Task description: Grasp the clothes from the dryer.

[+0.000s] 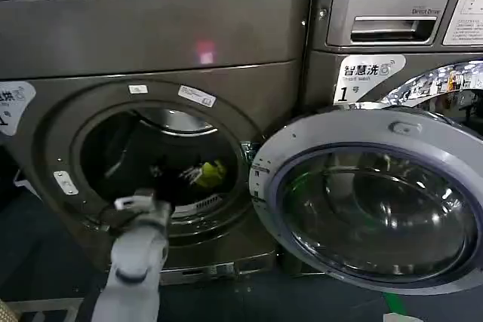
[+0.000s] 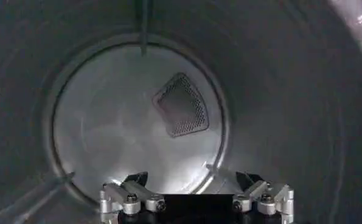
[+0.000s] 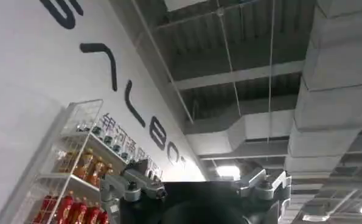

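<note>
The dryer (image 1: 151, 35) is the dark bronze-grey machine on the left, with its round mouth open. The clothes (image 1: 212, 173), a small yellow-green bundle, lie low in the drum toward the right. My left arm (image 1: 139, 250) reaches in through the mouth, and its gripper (image 1: 162, 175) sits just left of the clothes, apart from them. In the left wrist view the left gripper (image 2: 193, 181) is open with nothing between its fingertips, facing the drum's back wall (image 2: 120, 128). My right gripper (image 3: 199, 179) is open, empty, and points up at a ceiling.
The dryer's round glass door (image 1: 370, 201) hangs open to the right, in front of the LG machine (image 1: 392, 5). A perforated vent (image 2: 182, 105) sits on the drum's back wall. The right wrist view shows a shelf of bottles (image 3: 71, 176) against a white wall.
</note>
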Tool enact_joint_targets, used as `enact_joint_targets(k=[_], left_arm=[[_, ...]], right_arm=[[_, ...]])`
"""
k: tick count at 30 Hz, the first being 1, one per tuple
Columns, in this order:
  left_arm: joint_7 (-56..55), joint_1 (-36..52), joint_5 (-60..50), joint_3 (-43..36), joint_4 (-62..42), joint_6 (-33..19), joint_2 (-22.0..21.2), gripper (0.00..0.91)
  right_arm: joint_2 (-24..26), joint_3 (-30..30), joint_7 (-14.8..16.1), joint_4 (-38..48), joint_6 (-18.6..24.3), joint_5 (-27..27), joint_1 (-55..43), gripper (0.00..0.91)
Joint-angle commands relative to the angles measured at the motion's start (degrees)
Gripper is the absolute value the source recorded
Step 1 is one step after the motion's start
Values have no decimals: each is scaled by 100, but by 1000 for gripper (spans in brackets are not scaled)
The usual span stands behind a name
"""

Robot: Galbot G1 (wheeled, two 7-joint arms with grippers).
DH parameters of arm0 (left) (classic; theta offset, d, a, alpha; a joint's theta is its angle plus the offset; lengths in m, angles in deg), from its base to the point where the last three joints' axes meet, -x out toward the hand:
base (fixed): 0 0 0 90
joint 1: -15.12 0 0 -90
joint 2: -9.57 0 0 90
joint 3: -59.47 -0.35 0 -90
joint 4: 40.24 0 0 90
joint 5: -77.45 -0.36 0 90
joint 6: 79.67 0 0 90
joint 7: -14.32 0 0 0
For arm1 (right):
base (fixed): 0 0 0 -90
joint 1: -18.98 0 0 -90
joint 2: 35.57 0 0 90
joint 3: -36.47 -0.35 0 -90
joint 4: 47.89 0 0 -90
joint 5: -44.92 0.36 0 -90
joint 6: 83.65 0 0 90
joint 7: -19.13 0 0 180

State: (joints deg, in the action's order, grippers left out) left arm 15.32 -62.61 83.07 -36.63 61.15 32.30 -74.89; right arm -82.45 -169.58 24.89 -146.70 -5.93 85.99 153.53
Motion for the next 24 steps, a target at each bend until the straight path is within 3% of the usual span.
enact_joint_targets(k=[1, 8, 12, 19, 24], left_arm=[[-44, 1554, -136, -130, -2424, -318, -120, 907], [174, 2710, -97, -448, -4158, -803, -15, 907], [485, 3276, 26, -856, -4896, -788, 63, 907], [2001, 3934, 67, -2332, -5553, -853, 486, 907], [3276, 4696, -225, -3175, -6691, -1360, 695, 907]], right_arm=[[13, -11, 12, 8, 15, -35, -3, 907], [94, 21, 13, 94, 36, -27, -65, 907], [74, 56, 15, 114, 52, -24, -112, 907], [80, 92, 28, 139, 71, -26, -153, 907], [87, 86, 37, 182, 90, -34, -171, 907]])
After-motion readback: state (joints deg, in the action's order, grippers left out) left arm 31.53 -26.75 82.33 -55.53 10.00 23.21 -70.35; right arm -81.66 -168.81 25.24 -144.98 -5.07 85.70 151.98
